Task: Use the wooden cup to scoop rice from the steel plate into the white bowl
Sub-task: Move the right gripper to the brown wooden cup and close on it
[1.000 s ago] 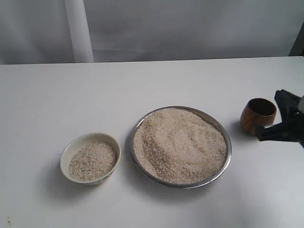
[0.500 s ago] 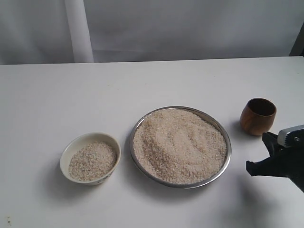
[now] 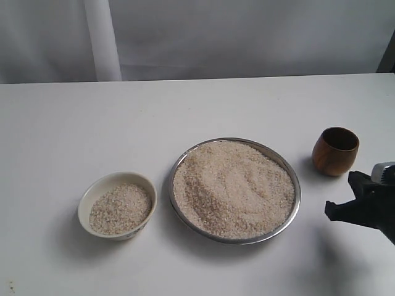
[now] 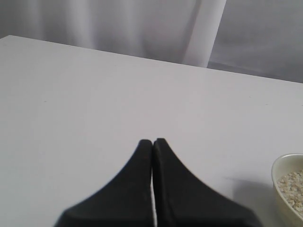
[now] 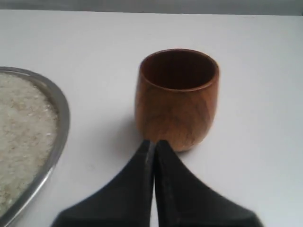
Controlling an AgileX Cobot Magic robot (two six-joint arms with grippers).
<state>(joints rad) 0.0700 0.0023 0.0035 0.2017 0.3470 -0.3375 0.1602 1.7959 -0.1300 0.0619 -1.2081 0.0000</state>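
Observation:
The steel plate (image 3: 297, 185) sits mid-table, heaped with rice (image 3: 234, 188). To its left stands the white bowl (image 3: 92, 188), partly filled with rice (image 3: 120, 209). The wooden cup (image 3: 335, 151) stands upright and empty to the right of the plate. My right gripper (image 3: 352, 177) is shut and holds nothing. Its tips point at the cup from just in front of it. The right wrist view shows the cup (image 5: 177, 104) right ahead of the shut tips (image 5: 154, 143) and the plate's rim (image 5: 61, 118) off to one side. My left gripper (image 4: 152, 142) is shut over bare table, with the bowl's rim (image 4: 283, 166) at the edge of its view.
The white table (image 3: 185, 111) runs back to a grey curtain (image 3: 247, 37) with a pale vertical post (image 3: 102, 40). The table's far edge lies well behind the vessels.
My right gripper has come down by the cup, staying shut. The cup, plate and bowl have not moved.

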